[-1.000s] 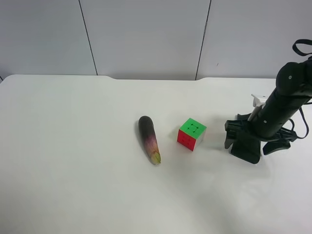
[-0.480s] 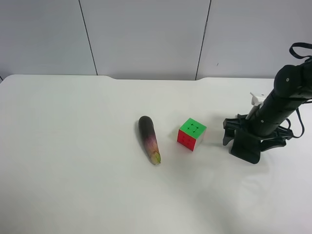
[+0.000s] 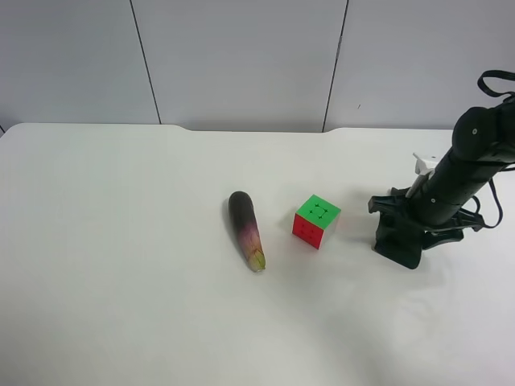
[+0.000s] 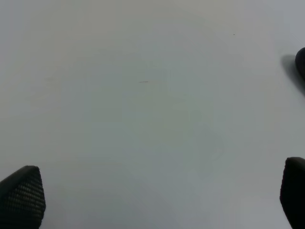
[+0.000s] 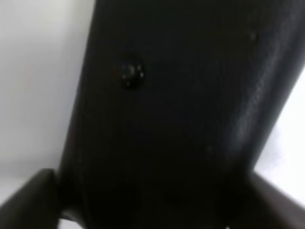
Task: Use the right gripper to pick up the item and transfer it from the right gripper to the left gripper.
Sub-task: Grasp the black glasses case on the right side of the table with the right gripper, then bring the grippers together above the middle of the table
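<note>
The item, a black glasses case, sits at the right of the white table in the exterior high view. The right gripper, on the arm at that view's right, is down over it. In the right wrist view the case fills the frame, its small snap facing the camera. The right gripper has both fingers against the case's sides. The left gripper is open and empty over bare table, with its fingertips far apart. It does not show in the exterior high view.
A dark purple eggplant lies at the table's middle. A coloured puzzle cube stands between it and the case. A dark shape shows at the edge of the left wrist view. A grey panel wall stands behind the table.
The right gripper's fingers have drawn in from a wide spread onto the case's sides. The case has shifted slightly left and up. Eggplant and cube have not moved.
</note>
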